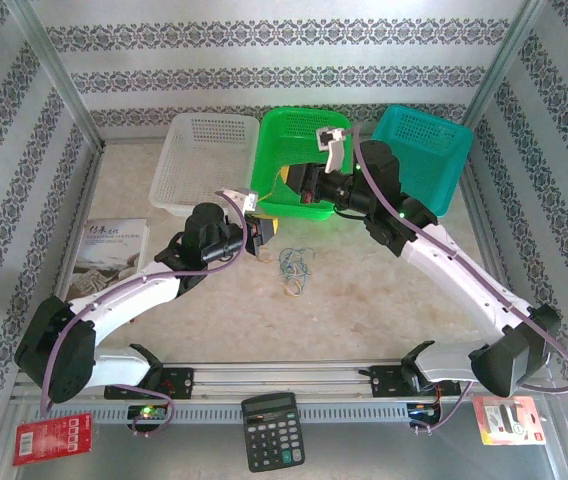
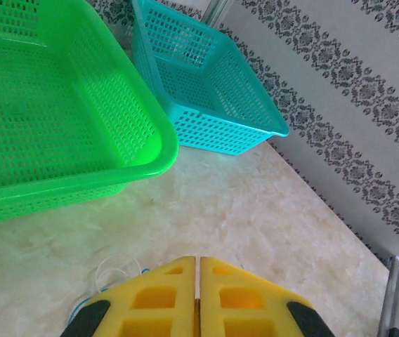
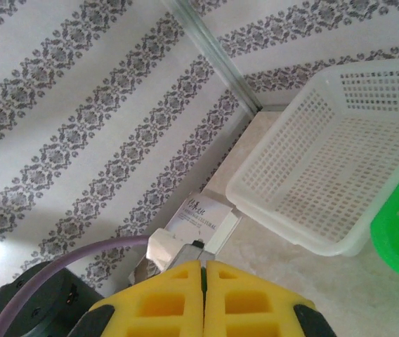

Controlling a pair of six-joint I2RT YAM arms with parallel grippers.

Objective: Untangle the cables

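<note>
The cables (image 1: pixel 295 266) lie as a small heap of thin blue-grey, whitish and tan loops on the marble tabletop, in front of the green basket. My left gripper (image 1: pixel 267 233) hovers just left of them, and its yellow fingers (image 2: pixel 164 295) are closed on a thin yellow cable that runs up to my right gripper. In the left wrist view a few whitish and blue loops of the cables (image 2: pixel 117 270) show beside the left finger. My right gripper (image 1: pixel 300 186) is held high over the green basket, behind the heap. Its yellow fingers (image 3: pixel 245 298) are shut too.
Three baskets stand along the back: white (image 1: pixel 204 160), green (image 1: pixel 299 145) and teal (image 1: pixel 424 150). A booklet (image 1: pixel 114 250) lies at the left edge. A calculator (image 1: pixel 272 430) and red packets sit on the front rail. Bare tabletop (image 1: pixel 384 300) stretches right of the heap.
</note>
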